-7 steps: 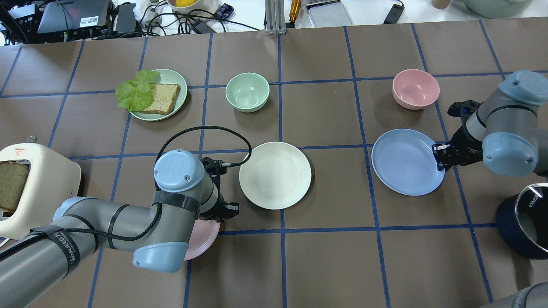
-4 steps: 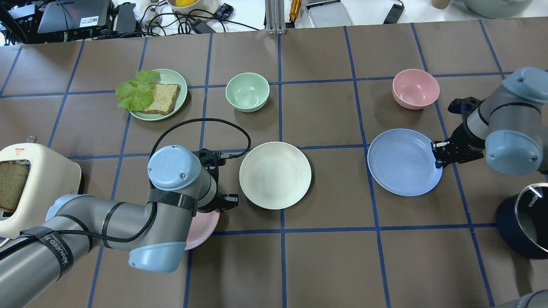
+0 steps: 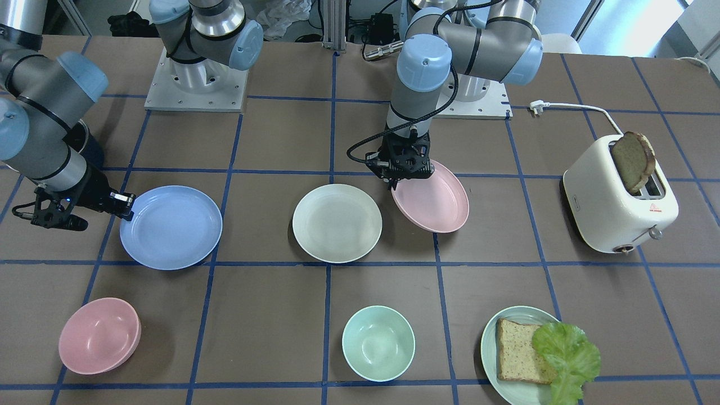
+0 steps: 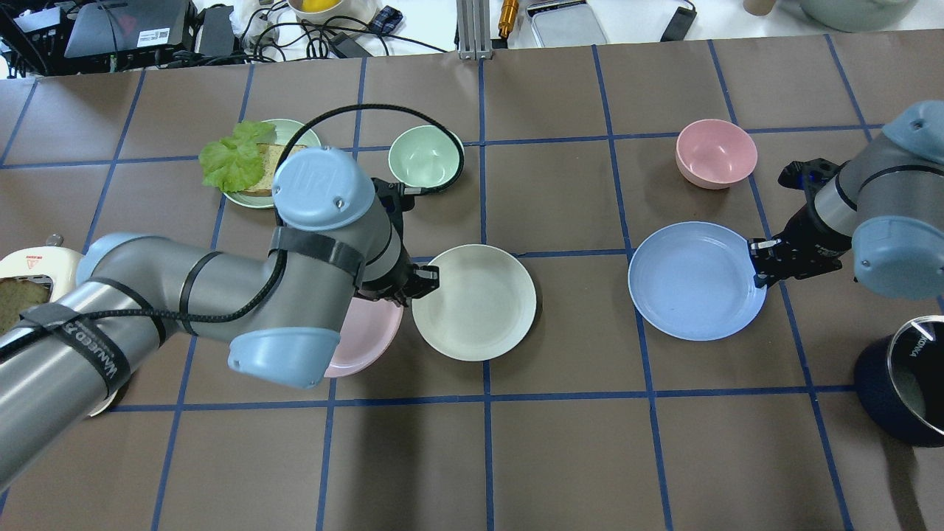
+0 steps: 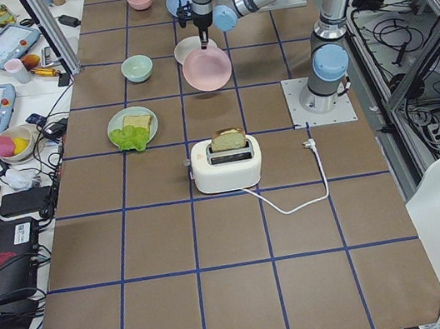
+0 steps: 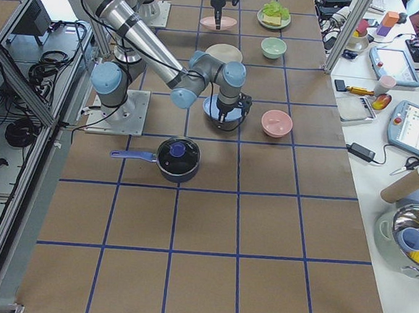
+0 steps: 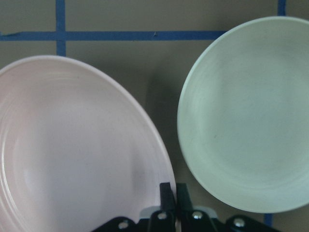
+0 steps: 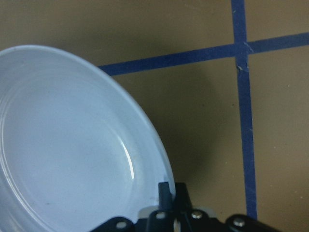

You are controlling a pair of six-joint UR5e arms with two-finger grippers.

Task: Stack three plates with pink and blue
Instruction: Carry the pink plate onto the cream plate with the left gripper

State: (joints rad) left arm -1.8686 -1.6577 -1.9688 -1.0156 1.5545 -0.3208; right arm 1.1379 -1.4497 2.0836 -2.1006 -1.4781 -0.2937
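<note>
The pale pink plate [image 3: 436,202] — matte, shallow, tilted — is being pinched at its rim by the left gripper [image 3: 397,181], just beside the cream-white plate [image 3: 336,223] lying mid-table. The light blue plate [image 3: 170,226] is being clamped at its rim by the right gripper [image 3: 126,207]. White lettering on the left arm's strap [image 4: 92,350] is being shown too small to read.

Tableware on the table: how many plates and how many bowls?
Plates: 4 (cream-white round matte plate, pale pink round matte plate, light blue round matte plate, pale green round matte plate)
Bowls: 2 (pink round matte bowl, mint round matte bowl)
Total: 6
</note>
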